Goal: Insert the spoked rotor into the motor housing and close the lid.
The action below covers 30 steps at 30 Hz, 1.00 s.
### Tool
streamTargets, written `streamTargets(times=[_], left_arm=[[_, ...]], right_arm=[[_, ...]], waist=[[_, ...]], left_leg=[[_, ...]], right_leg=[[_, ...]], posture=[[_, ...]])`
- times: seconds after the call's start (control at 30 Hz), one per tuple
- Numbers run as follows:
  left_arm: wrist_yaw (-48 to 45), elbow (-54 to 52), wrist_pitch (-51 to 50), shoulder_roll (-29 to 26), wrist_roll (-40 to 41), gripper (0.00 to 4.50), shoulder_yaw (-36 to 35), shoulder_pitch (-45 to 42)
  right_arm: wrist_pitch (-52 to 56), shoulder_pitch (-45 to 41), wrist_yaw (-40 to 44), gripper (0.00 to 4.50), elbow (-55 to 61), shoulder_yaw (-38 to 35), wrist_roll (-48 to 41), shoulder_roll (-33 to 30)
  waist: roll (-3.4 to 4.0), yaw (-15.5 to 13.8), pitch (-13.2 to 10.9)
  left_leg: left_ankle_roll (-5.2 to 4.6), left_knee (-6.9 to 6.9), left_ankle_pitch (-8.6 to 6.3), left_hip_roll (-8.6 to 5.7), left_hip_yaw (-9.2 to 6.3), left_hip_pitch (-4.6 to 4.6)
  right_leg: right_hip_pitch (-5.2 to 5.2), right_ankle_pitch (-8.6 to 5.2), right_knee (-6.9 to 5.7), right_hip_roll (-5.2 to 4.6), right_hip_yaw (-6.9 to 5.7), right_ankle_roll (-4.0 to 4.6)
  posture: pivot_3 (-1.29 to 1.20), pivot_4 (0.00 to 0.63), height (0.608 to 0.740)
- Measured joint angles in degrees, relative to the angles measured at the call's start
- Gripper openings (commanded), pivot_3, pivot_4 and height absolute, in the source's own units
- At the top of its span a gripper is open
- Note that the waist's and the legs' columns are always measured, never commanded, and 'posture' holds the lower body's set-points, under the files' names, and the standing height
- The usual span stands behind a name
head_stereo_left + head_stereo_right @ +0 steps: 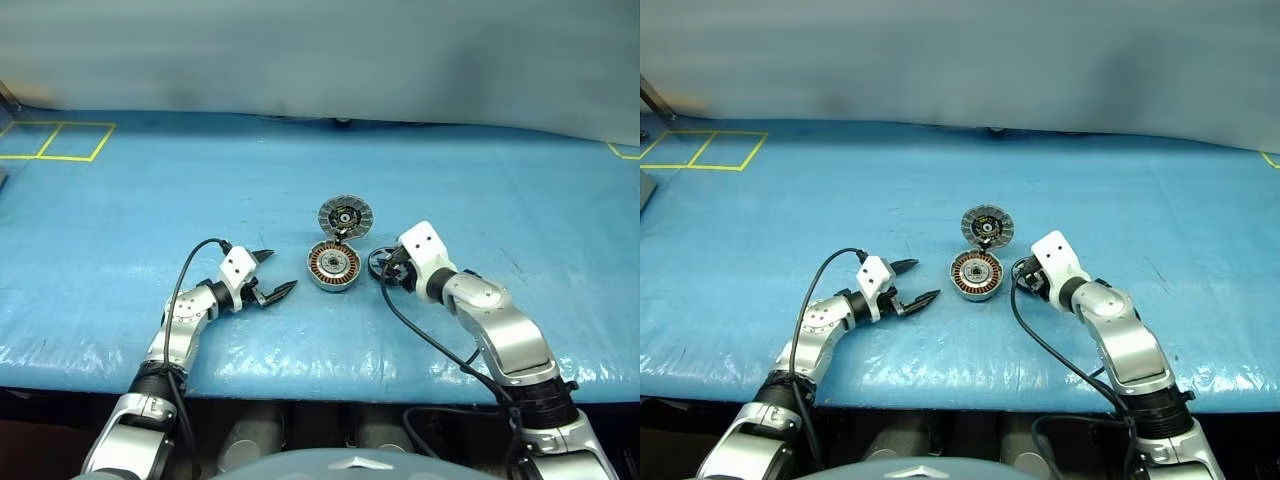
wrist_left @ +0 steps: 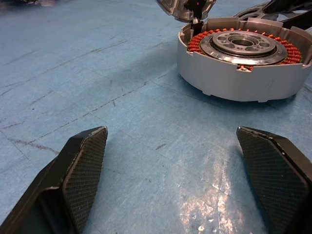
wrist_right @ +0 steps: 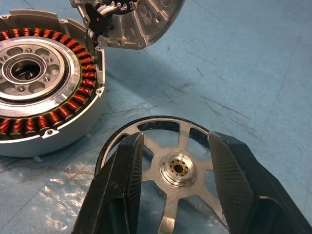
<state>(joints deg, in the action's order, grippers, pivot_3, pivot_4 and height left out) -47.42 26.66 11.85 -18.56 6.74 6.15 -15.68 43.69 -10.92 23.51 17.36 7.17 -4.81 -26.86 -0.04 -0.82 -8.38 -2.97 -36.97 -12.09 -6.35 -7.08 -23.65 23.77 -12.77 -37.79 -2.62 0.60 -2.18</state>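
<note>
Right wrist view: we see the right pincer [image 3: 175, 187] w/ its two fingers [image 3: 124, 190] straddling the hub of the spoked wheel [image 3: 181, 132], one finger on each side, over the spokes. We can't tell if they actually pinch the wheel or just sit over it; the wheel looks to lie flat on the blue worktop [image 3: 243, 63].

The motor case [image 3: 48, 92] sits just beside the wheel, on the left arm's side of it, copper coils showing around a silver metal hub, nothing inside yet. Its lid [image 3: 141, 22] stands open, hinged at the case's far edge, finned face toward us in the head views.

Left pincer [image 1: 272, 278] is on the other side of the case, near it but not touching, fingers wide apart & empty, just above the worktop, pointing at the case.

Yellow tape lines [image 1: 60, 140] lie well away from the case, at the worktop's far left corner.
</note>
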Motion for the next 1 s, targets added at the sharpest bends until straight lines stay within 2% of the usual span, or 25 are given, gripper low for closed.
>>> streamTargets(times=[0.77,1.0], left_arm=[[0.0,0.0,0.0,0.0,0.0,4.50,0.0,0.1],[0.0,0.0,0.0,-0.1,0.0,4.50,0.0,0.1]], right_arm=[[3.1,6.9,-2.4,2.18,10.1,-2.3,1.0,-1.2],[3.3,8.0,-3.2,2.18,10.4,-2.7,0.5,1.0]], waist=[[0.02,0.0,0.0],[0.02,0.0,0.0]], left_leg=[[0.00,0.00,-0.01,0.00,0.00,0.04],[0.01,-0.01,0.00,0.00,-0.01,0.05]], right_leg=[[0.00,-0.01,0.01,0.00,-0.01,-0.02],[0.00,-0.01,0.00,0.00,-0.01,-0.02]], posture=[[0.00,0.150,0.740],[0.00,0.150,0.740]])
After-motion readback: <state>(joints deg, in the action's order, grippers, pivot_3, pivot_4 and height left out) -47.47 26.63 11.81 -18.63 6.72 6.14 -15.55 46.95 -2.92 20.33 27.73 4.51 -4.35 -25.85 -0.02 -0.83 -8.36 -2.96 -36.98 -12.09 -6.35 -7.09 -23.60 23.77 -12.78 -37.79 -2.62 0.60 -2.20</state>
